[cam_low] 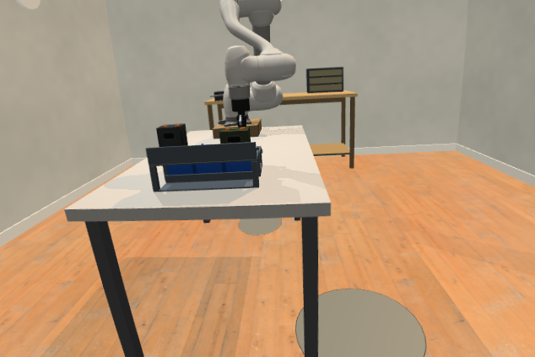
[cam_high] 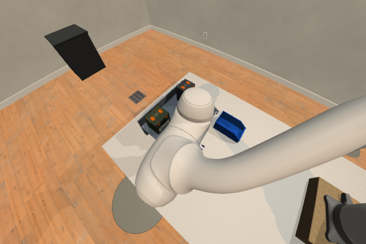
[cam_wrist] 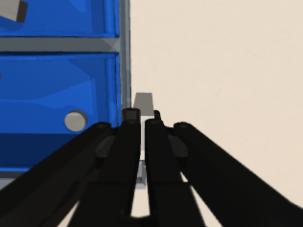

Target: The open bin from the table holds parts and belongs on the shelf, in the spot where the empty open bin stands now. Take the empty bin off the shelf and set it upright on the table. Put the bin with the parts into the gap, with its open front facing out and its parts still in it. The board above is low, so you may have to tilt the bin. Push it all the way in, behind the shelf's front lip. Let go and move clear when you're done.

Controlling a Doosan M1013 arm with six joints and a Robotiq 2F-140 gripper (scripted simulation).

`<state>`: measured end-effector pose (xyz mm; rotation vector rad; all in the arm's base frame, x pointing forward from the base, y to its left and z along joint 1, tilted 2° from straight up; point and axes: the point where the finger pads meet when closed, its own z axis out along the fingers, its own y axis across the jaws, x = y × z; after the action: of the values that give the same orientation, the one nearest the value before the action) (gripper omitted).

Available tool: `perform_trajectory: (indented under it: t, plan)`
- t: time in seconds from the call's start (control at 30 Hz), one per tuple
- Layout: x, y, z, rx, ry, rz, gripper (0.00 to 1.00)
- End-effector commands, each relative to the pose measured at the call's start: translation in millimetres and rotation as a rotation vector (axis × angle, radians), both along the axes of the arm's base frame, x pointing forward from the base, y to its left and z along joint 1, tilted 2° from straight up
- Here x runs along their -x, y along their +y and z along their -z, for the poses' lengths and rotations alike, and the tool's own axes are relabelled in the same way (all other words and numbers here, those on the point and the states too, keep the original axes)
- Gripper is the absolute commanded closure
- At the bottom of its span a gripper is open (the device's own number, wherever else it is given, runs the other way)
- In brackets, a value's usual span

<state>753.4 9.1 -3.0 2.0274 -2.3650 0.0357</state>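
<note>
My gripper [cam_wrist: 144,105] is shut and empty. In the wrist view its fingertips are just outside the front lip of the shelf [cam_wrist: 125,76] [cam_low: 201,154]. A blue bin [cam_wrist: 53,92] with a round grey part [cam_wrist: 75,121] in it stands in the shelf. Its front edge is behind the lip, with its open front facing out. A divider [cam_wrist: 58,45] separates it from another blue bin [cam_wrist: 62,15] that holds a grey part. The empty blue bin [cam_high: 230,126] stands upright on the table, in front of the shelf. In the top view the arm hides my gripper and most of the shelf.
A green case [cam_high: 157,118] [cam_low: 235,135] and a black case [cam_high: 185,86] [cam_low: 171,134] with orange latches stand on top of the shelf, near the arm. The arm's wooden base block [cam_high: 325,205] [cam_low: 224,130] is at the far end of the table in the exterior view.
</note>
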Motion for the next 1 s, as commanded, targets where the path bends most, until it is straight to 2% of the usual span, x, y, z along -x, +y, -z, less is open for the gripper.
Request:
perform_trajectory:
  t: [0.0, 0.1, 0.2, 0.27, 0.43, 0.97]
  plan:
    - [0, 0, -2, 0.0, 0.0, 0.0, 0.9]
    - [0, 1, -12, 0.0, 0.0, 0.0, 0.9]
    - [0, 1, -33, 0.0, 0.0, 0.0, 0.9]
    - [0, 1, -33, 0.0, 0.0, 0.0, 0.9]
    - [0, 2, -59, 0.0, 0.0, 0.0, 0.9]
    - [0, 2, -61, 0.0, 0.0, 0.0, 0.9]
